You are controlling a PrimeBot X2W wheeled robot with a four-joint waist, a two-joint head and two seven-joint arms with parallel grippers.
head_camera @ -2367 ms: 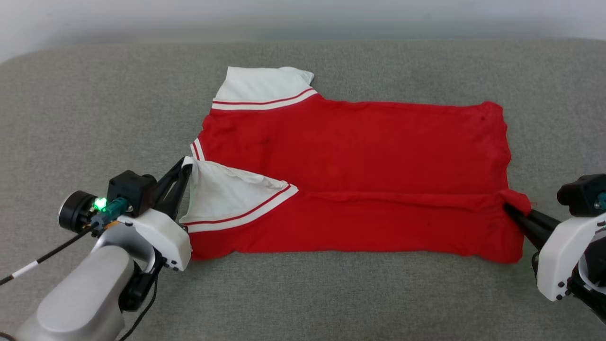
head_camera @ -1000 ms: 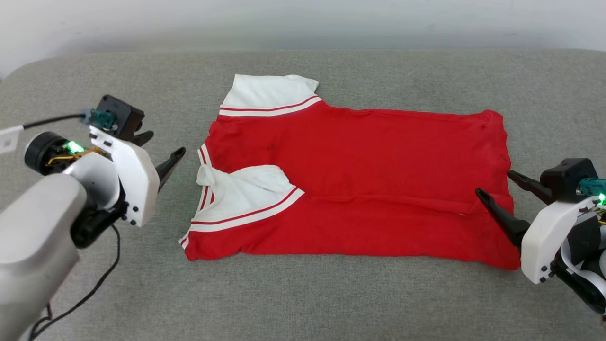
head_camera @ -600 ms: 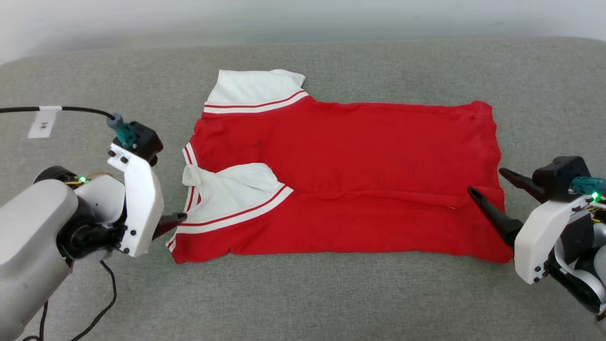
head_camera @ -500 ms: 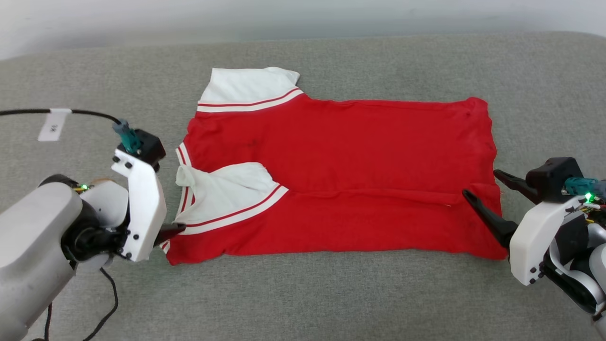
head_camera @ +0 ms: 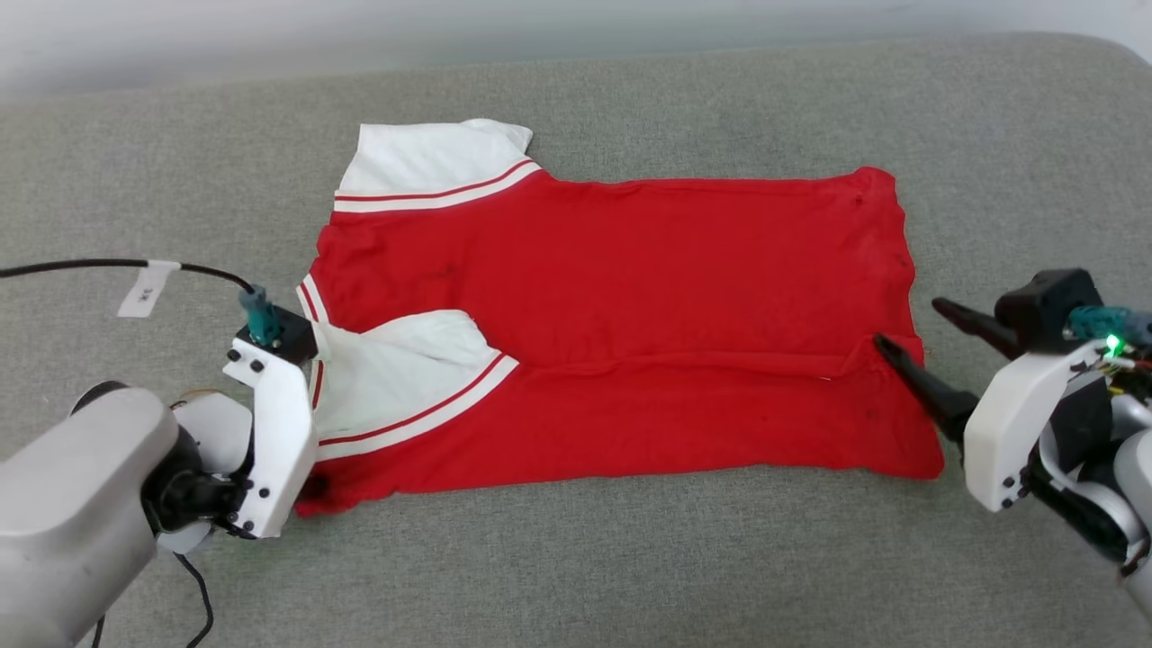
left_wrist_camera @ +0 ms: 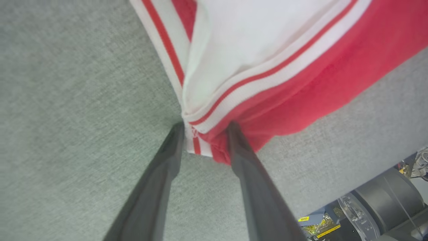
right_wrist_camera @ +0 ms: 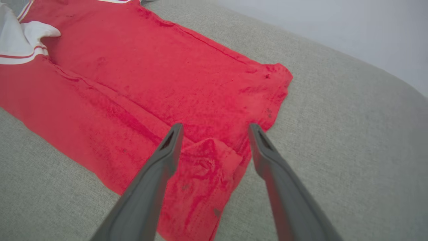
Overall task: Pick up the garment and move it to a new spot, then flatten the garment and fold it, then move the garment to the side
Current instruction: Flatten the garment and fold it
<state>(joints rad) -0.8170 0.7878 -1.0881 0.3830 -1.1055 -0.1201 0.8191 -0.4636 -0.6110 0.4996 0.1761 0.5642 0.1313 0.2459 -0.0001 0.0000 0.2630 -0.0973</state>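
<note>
Left pincer (left_wrist_camera: 204, 126) has dropped to straddle the garment's (head_camera: 630, 288) corner.

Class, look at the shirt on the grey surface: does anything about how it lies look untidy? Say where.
Yes. The garment is not flat: its near white sleeve lies crumpled over the red body, and the near hem corner is bunched up.

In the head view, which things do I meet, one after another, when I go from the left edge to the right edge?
From the left: white cable tag → left gripper → garment → right gripper.
</note>
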